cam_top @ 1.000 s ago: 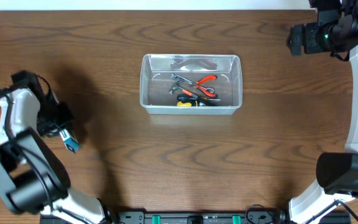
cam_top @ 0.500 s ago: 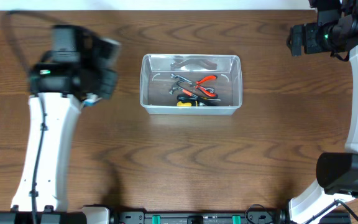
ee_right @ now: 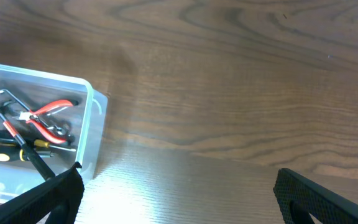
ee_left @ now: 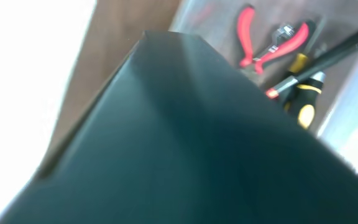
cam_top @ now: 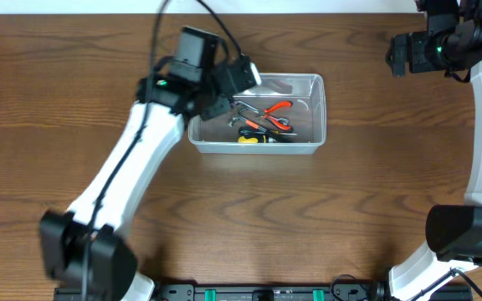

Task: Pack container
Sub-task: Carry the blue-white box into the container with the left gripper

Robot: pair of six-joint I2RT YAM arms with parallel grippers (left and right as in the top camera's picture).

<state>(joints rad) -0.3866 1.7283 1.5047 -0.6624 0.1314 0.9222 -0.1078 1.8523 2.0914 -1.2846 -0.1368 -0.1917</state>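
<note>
Seen from overhead, the left gripper [cam_top: 239, 81] hangs blurred over the far-left corner of the container [cam_top: 299, 147]. In its own wrist camera a dark, out-of-focus slab fills most of the picture. The gripper is nearly closed, most likely holding something. That camera also gives a close look into the tub, where red-handled pliers [ee_left: 246, 34] lie beside a yellow-and-black screwdriver [ee_left: 306, 93].

The right wrist camera shows what the overhead view cannot. The right gripper [ee_right: 178, 183] is spread wide, with only bare table [ee_right: 229, 93] between its fingers [ee_right: 48, 196], and it grips nothing (the tub is off to that picture's left, well apart).

The container stands upright on the table, mouth up, in the middle and toward the far side. Its long axis runs left to right, parallel with the far edge. The tools lie in its near half.
</note>
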